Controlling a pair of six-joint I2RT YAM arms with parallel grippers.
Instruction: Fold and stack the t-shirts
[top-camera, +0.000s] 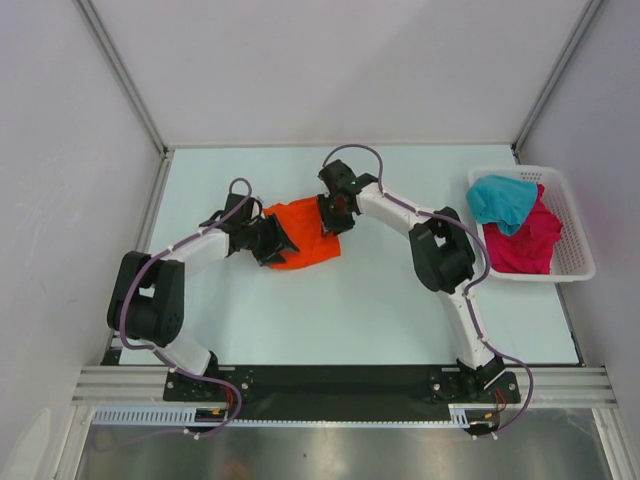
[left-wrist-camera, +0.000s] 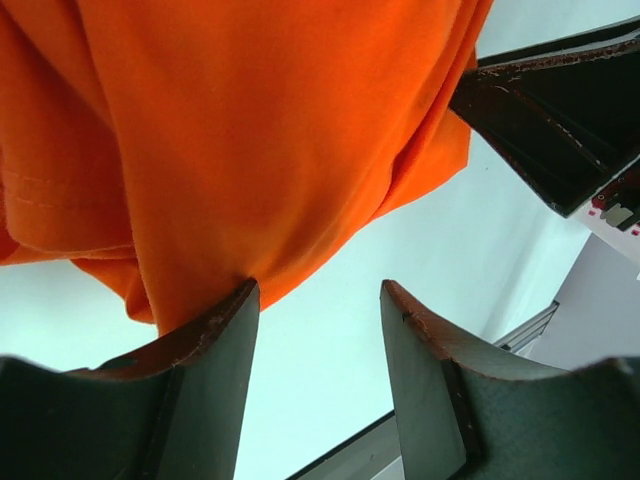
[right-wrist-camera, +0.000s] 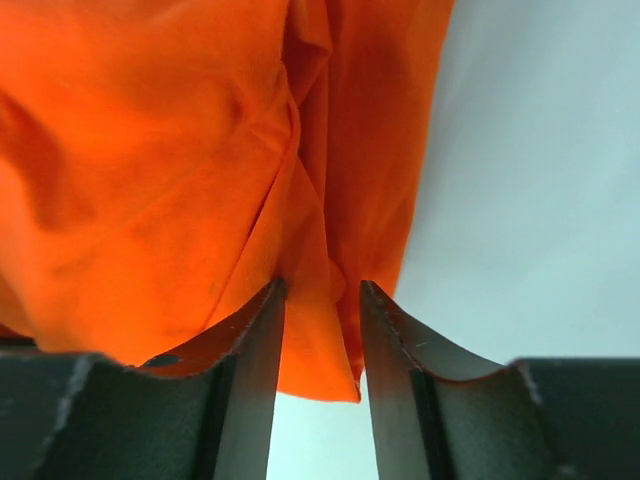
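The orange t-shirt (top-camera: 305, 240) lies bunched at the table's middle, between both grippers. My left gripper (top-camera: 272, 243) is at its left edge. In the left wrist view the left gripper (left-wrist-camera: 318, 290) stands open; the orange t-shirt (left-wrist-camera: 250, 130) brushes only one fingertip (left-wrist-camera: 235, 305), and bare table shows in the gap. My right gripper (top-camera: 335, 215) is at the shirt's far right edge. Its jaws (right-wrist-camera: 322, 290) stand partly open around a hanging fold of the orange t-shirt (right-wrist-camera: 315, 330), not visibly pinching it. The teal t-shirt (top-camera: 502, 200) and the magenta t-shirt (top-camera: 528, 243) lie in the basket.
A white slotted basket (top-camera: 570, 215) sits at the table's right edge. Grey walls and metal rails close in the table on the left, back and right. The right gripper's dark finger (left-wrist-camera: 545, 120) shows at the upper right of the left wrist view.
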